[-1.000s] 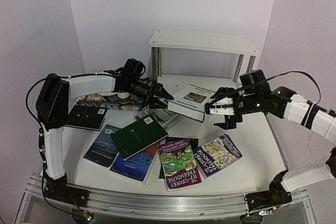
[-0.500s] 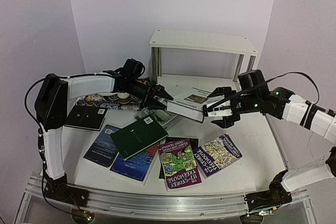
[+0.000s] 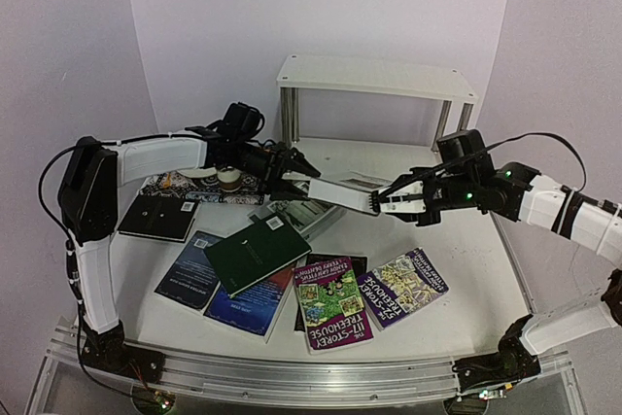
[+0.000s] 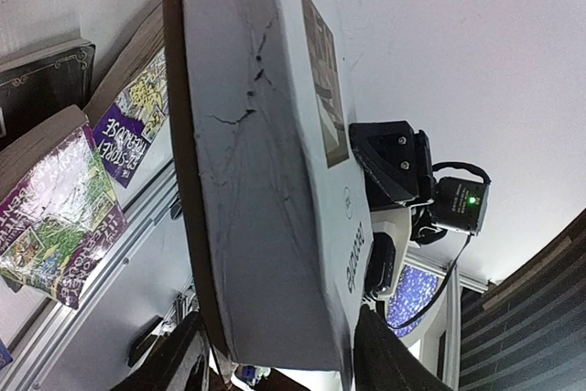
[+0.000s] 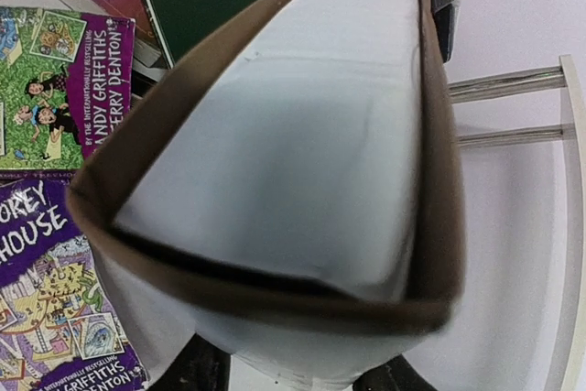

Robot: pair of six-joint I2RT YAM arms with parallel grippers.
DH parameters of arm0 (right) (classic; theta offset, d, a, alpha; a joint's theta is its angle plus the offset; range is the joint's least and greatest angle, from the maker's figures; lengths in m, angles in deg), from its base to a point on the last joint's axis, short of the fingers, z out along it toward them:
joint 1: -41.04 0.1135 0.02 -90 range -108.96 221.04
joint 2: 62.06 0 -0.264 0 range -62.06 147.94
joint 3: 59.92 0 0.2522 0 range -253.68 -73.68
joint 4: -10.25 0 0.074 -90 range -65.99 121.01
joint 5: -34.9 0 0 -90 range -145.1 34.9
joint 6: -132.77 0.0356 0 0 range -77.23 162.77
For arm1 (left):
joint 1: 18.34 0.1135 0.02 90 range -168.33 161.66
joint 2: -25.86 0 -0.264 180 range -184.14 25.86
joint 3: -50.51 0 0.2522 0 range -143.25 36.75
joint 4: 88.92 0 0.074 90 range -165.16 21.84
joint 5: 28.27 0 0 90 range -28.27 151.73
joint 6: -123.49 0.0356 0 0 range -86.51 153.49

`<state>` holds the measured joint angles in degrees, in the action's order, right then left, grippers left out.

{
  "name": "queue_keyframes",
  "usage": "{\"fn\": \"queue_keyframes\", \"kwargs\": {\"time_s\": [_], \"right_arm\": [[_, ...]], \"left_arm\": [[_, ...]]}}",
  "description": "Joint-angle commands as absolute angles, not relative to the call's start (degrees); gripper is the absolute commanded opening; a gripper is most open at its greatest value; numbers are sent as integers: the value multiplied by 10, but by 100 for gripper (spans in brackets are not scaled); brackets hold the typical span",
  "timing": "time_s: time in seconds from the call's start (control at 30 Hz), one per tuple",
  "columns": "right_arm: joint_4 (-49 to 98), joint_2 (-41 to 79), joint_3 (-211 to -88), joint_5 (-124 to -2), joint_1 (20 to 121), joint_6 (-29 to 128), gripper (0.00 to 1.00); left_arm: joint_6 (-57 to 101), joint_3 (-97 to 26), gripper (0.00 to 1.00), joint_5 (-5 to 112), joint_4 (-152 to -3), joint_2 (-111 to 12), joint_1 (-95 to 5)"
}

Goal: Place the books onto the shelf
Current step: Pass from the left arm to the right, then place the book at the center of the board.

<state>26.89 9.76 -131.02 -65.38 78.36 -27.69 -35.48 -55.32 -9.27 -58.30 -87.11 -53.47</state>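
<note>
White table (image 3: 476, 264), books (image 3: 255, 255) before shelf (image 3: 374, 76).

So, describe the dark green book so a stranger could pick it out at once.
Start at the white shelf at the back of the table, then come forward to the near edge, left of the middle. The dark green book lies tilted on top of a blue book, left of the purple paperbacks; it's the only plain green cover.

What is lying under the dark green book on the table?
The dark green book lies across a dark blue book and a brighter blue book, covering part of each. Whether anything else is beneath it cannot be seen, because its cover hides that area.
</note>
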Motion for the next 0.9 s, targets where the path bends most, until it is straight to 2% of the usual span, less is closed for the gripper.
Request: {"fn": "queue_keyframes", "kwargs": {"time_s": [0.0, 0.07, 0.23, 0.33, 0.67, 0.87], "right_arm": [[249, 86, -1307, -660, 789, -259, 33], [248, 84, -1308, -660, 789, -251, 29], [249, 85, -1313, -664, 789, -203, 21], [255, 94, -1327, -664, 788, -141, 21], [264, 125, -1339, -705, 788, 60, 17], [208, 153, -1333, -702, 788, 192, 10]], "left_arm": [[-345, -542, 57, -109, -614, -828, -533], [-344, -537, 63, -107, -616, -825, -534], [-317, -526, 88, -80, -618, -801, -532], [-284, -519, 96, -45, -618, -774, -526], [-178, -480, 99, 96, -618, -658, -496], [-166, -459, 97, 121, -618, -636, -496]]}}
